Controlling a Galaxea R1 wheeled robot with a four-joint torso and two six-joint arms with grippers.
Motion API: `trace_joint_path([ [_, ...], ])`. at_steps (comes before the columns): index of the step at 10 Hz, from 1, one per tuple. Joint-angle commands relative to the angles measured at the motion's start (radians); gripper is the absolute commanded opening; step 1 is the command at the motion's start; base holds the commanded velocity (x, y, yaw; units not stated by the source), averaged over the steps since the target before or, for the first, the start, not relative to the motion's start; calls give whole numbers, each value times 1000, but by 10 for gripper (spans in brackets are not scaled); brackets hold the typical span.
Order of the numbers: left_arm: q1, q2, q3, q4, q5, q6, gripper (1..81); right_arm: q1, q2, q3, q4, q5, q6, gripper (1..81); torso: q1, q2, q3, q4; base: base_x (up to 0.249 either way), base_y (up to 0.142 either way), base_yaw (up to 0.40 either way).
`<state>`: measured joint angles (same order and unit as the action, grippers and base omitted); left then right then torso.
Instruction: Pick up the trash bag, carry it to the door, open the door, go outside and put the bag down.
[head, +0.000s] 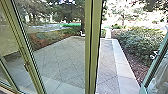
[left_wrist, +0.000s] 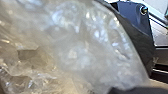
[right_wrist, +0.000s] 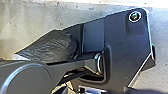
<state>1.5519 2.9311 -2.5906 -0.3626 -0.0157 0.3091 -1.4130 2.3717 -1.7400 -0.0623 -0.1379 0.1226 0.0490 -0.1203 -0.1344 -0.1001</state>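
Prob. at the open-door/go-outside step, w/ bag along.
Facing tall green-framed glass panel (head: 25, 50) at L of head view, thick green upright post (head: 94, 45) near centre, then apparent open gap up to slanted, green-edged glass door (head: 155, 62) at R edge. Beyond: grey paved yard (head: 107, 71). Seen big & close in L wrist view: clear, crinkled plastic trash bag (left_wrist: 72, 50), prob. carried on L side. Can't tell state of tool, L or R. For next move: check gap width, line up base btwn post & door, roll slow, keep bag off frame edges. Main risk: snagging thin plastic. Yet to be set down outside.
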Motion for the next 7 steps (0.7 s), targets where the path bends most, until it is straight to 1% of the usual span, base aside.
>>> trace_joint_path([
  [1, -45, 1, 1, 5, 69, 4, 10, -5, 104, -157, -7, -20, -3, 811, 0, 0, 0, 0, 0, 0, 0],
  [2, -48, 1, 1, 7, 69, 10, 10, -16, 149, -209, -13, -20, -4, 811, 0, 0, 0, 0, 0, 0, 0],
  [3, -51, 2, 1, 11, 69, 30, 10, -18, 203, -292, -5, -20, -3, 811, 0, 0, 0, 0, 0, 0, 0],
  [4, -57, 2, 1, 11, 69, 34, 10, -30, 265, -382, -13, -20, -4, 811, 0, 0, 0, 0, 0, 0, 0],
  [5, -60, 2, 0, 11, 68, 34, 10, -37, 301, -430, -14, -20, -6, 811, 0, 0, 0, 0, 0, 0, 0],
  [7, -66, 4, -6, 11, 68, 34, 10, -44, 406, -574, -14, -19, -6, 811, 0, 0, 0, 0, 0, 0, 0],
])
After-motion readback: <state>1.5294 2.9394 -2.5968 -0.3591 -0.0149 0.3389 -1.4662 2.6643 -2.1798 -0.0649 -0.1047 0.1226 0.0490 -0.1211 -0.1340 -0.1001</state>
